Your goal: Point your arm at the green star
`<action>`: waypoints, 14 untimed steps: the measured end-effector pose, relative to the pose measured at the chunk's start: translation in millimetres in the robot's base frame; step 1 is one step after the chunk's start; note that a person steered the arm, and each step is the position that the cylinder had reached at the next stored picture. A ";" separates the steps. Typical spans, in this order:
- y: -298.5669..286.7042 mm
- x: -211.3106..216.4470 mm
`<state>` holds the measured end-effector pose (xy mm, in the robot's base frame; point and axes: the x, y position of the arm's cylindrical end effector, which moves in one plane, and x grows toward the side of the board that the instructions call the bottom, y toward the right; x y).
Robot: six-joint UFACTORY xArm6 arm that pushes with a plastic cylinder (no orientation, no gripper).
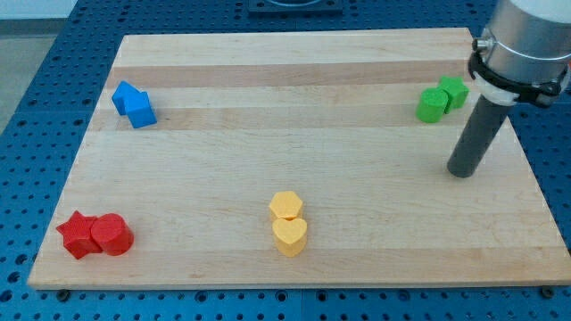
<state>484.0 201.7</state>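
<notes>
Wooden board [294, 259] on a blue perforated table [36, 80]. Arm comes in from the view's top right, grey housing [526, 36] above a dark rod [477, 129].

No claw on this rig, just the rod, so nothing is released or grasped. The tip [461, 171] sits on the board near the view's right edge, touching no block.

Two green blocks in the top right, touching each other: one [454, 92] further toward the top right, one [432, 104] lower left of it. Which is the green star I cannot tell for sure; shapes are too small. The tip is below and slightly right of this pair, near but apart.

Blue pair [134, 103] at the top left, two blocks pressed together, shapes unclear.

Red pair at the bottom left: a red star [78, 234] on the left touching a rounder red block [111, 235] on its right.

Yellow pair at bottom centre: a yellow hexagon-like block [285, 205] touching a yellow heart [289, 236] just below it.

All pairs well apart from each other.
</notes>
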 end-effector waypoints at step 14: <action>71.9 -65.7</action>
<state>418.4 273.6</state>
